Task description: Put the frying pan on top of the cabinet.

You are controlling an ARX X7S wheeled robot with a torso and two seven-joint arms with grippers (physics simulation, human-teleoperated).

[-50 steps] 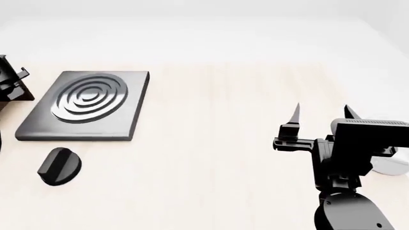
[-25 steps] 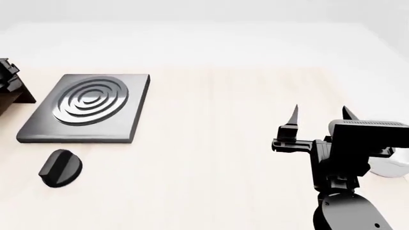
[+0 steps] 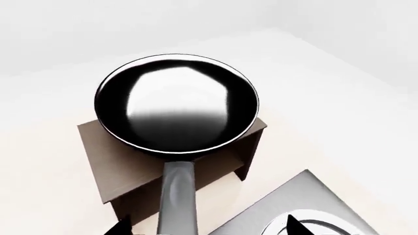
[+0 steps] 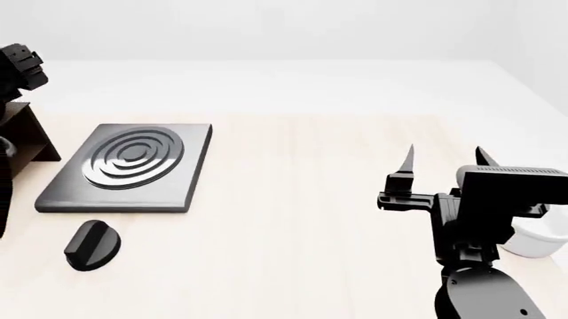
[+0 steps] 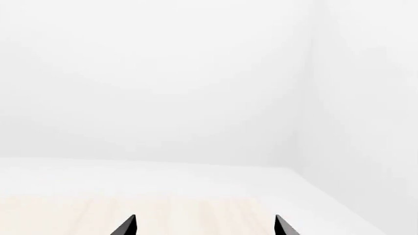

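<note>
In the left wrist view the frying pan (image 3: 176,103) lies with its round black bowl on the flat top of the brown cabinet (image 3: 98,156). Its grey handle (image 3: 177,200) sticks out past the cabinet's edge. My left gripper (image 3: 207,227) is open, and the handle runs between its two black fingertips (image 3: 121,227) without touching either. In the head view only a corner of the cabinet (image 4: 36,139) shows at the far left, under my left arm (image 4: 18,66). My right gripper (image 4: 443,166) stands open over bare table at the right, holding nothing.
A square grey hob (image 4: 133,166) with concentric rings lies right of the cabinet, its corner also in the left wrist view (image 3: 307,210). A small black knob (image 4: 93,244) lies in front of it. A white bowl (image 4: 537,240) sits behind my right arm.
The head view has shifted, so hob and knob sit slightly lower and further right. My left arm has risen at the left edge. The right arm has not moved.
</note>
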